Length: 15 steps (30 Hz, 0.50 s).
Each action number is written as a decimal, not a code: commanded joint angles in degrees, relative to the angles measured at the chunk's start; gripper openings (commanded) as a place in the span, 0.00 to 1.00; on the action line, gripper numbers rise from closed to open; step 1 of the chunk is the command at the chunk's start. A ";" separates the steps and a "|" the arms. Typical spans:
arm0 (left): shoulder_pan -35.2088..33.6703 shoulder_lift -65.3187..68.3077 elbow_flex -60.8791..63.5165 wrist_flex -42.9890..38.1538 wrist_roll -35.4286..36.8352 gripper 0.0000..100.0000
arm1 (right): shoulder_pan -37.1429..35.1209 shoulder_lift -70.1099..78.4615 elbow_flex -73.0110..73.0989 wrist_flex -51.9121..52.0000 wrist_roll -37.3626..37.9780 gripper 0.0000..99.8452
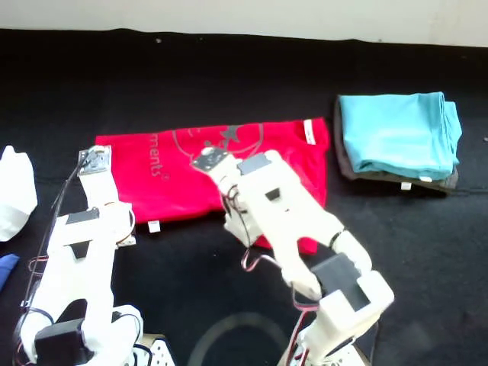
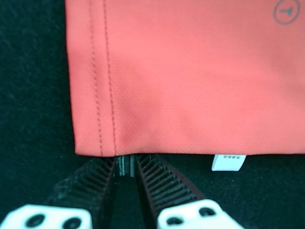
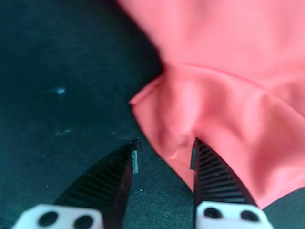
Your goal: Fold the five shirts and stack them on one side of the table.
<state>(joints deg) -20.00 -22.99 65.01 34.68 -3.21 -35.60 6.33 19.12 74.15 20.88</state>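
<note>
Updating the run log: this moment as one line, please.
red shirt mid-table | left end effector shut at hem corner | right end effector open astride edge | folded stack teal over grey

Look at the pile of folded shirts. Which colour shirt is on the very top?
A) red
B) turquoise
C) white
B: the turquoise shirt lies folded on top of the dark grey shirt, while the red shirt lies spread out beside the pile, not on it.
</note>
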 commanded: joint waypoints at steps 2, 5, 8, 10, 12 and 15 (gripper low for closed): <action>0.66 -1.10 -0.04 -0.79 0.26 0.01 | -0.22 -9.45 3.21 0.66 4.75 0.18; 0.66 -1.10 -0.04 -0.79 0.26 0.01 | 3.21 -11.65 6.37 0.66 9.32 0.18; 0.66 -1.10 -0.04 -0.79 0.26 0.01 | 6.73 -11.47 8.40 0.40 14.42 0.18; 0.66 -1.10 -0.04 -0.79 0.26 0.01 | 7.60 -11.30 10.33 -1.19 16.26 0.18; 0.66 -1.10 -0.04 -0.79 0.26 0.01 | 7.60 -11.21 12.70 -3.65 17.05 0.18; 0.66 -1.10 -0.04 -0.79 0.26 0.01 | 7.52 -11.21 16.66 -7.69 17.76 0.20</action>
<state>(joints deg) -20.00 -22.99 65.01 34.68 -3.21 -29.01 -2.55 33.45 69.67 37.32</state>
